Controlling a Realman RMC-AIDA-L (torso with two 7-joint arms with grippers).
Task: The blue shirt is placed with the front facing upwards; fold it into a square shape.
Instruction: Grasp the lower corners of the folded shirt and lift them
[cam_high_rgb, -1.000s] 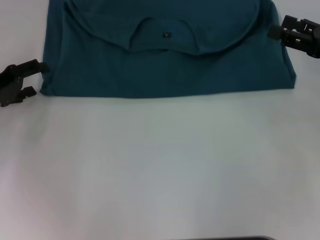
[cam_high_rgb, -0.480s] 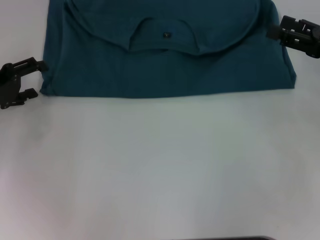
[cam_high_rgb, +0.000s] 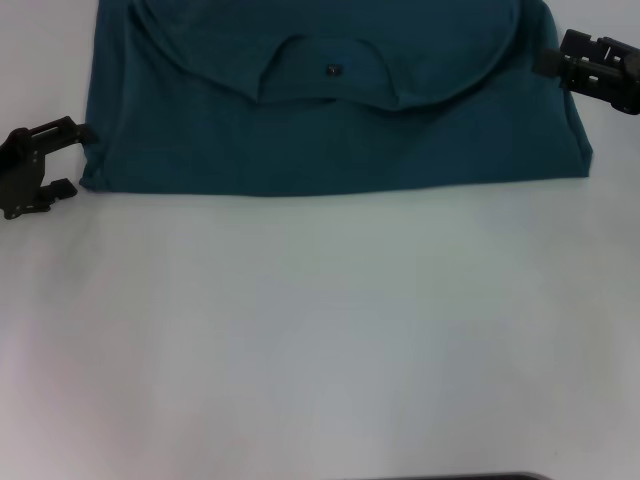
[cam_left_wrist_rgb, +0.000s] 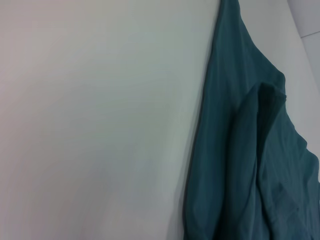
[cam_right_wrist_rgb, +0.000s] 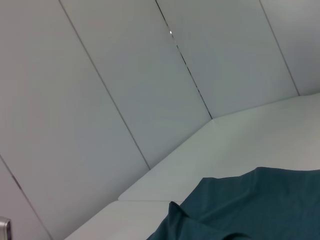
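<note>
Partly folded, the shirt (cam_high_rgb: 330, 130) is flanked on the bench (cam_high_rgb: 320, 340) by the left hand (cam_high_rgb: 62, 156), spread, and the right hand (cam_high_rgb: 546, 62), also spread, raised and empty.

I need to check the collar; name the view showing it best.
Head view: the collar with its neck label lies in plain sight on the blue shirt. Both wrist views show only shirt fabric, no collar.

A bare robotics test room: a plain white table (cam_high_rgb: 320, 330) backed by seamed grey wall panels (cam_right_wrist_rgb: 125, 90).
</note>
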